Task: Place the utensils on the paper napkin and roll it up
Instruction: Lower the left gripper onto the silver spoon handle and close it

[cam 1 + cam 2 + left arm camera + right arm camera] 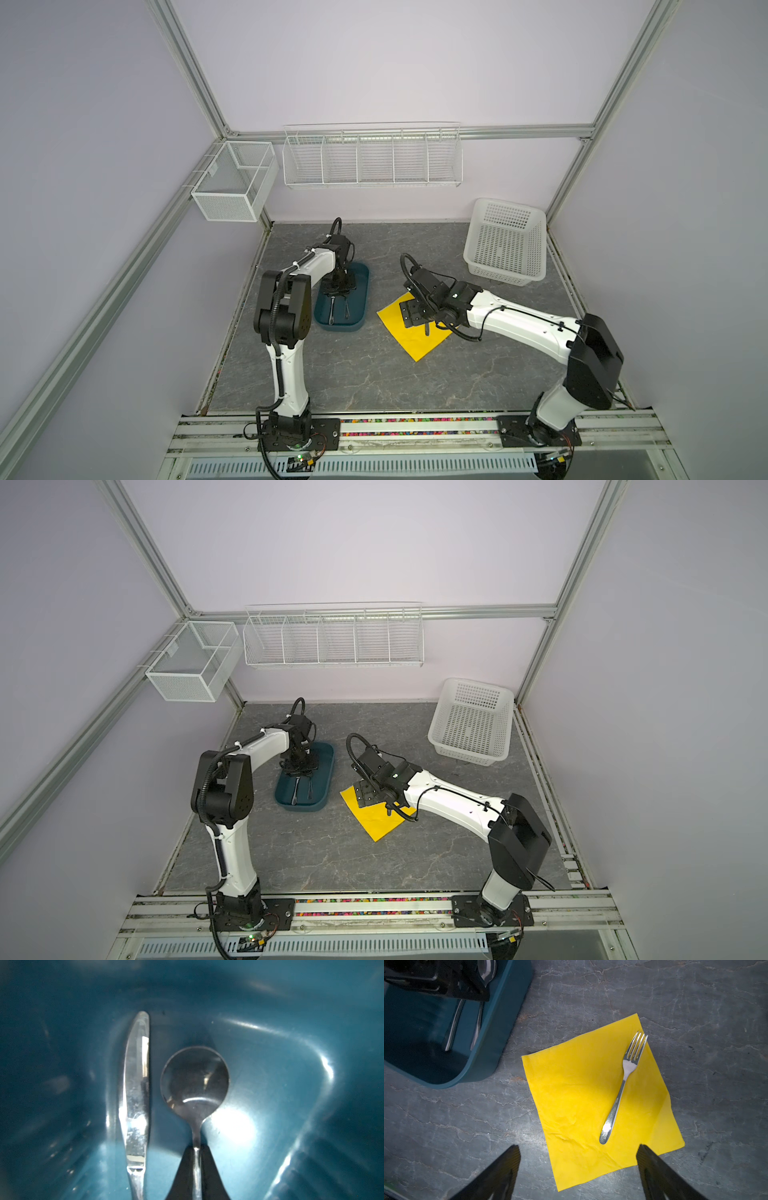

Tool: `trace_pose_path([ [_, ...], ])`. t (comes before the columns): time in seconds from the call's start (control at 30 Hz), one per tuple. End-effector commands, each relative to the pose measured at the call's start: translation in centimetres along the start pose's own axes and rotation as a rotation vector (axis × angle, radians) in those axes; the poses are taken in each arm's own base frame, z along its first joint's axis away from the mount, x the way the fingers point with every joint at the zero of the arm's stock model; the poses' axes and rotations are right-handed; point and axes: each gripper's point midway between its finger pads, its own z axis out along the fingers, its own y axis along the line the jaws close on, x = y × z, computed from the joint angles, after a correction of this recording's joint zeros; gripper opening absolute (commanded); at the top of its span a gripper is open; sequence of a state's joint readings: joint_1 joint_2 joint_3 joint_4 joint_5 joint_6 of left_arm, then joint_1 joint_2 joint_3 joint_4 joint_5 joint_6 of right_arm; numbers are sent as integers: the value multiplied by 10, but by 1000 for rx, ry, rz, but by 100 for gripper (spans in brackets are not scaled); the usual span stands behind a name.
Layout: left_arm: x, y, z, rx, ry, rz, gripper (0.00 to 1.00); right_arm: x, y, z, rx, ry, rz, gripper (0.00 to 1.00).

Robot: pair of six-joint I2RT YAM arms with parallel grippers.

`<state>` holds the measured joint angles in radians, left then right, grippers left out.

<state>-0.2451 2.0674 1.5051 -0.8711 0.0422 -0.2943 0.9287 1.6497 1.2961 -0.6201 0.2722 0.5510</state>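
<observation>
The spoon [195, 1076] and the knife [136, 1095] lie side by side inside the teal tub [362, 321]. My left gripper [196, 1148] reaches down into the tub and is shut on the spoon's handle; in both top views it stands at the tub's far half [338, 291] [300, 771]. The yellow paper napkin [577, 1095] lies flat on the grey table, right of the tub [409, 340]. The fork [623, 1088] rests on it near one edge. My right gripper [578, 1147] hovers open above the napkin, holding nothing.
A white plastic basket [505, 243] stands at the back right of the table. A wire rack [372, 160] hangs on the back wall and a mesh box [232, 183] on the left wall. The tub's wall [500, 1043] stands close beside the napkin.
</observation>
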Motion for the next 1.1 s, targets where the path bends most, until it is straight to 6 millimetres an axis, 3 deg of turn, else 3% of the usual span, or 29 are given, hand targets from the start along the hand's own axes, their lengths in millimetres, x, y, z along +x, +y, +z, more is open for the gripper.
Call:
trace_pose_path([
  [0.0,27,13,22,-57,109,-19,16,1,-6,-11,-9,-17,30,90],
  [0.5,31,14,38,-75,152,-17,16,7,-9,-12,-11,-13,41,90],
  [0.8,29,11,39,-82,176,-13,8,9,-13,-12,8,-14,43,90],
  [0.93,27,8,32,-66,159,-13,6,8,-16,-12,21,-18,42,89],
  [1.07,23,2,13,-29,117,2,6,5,-22,-16,43,-47,56,89],
])
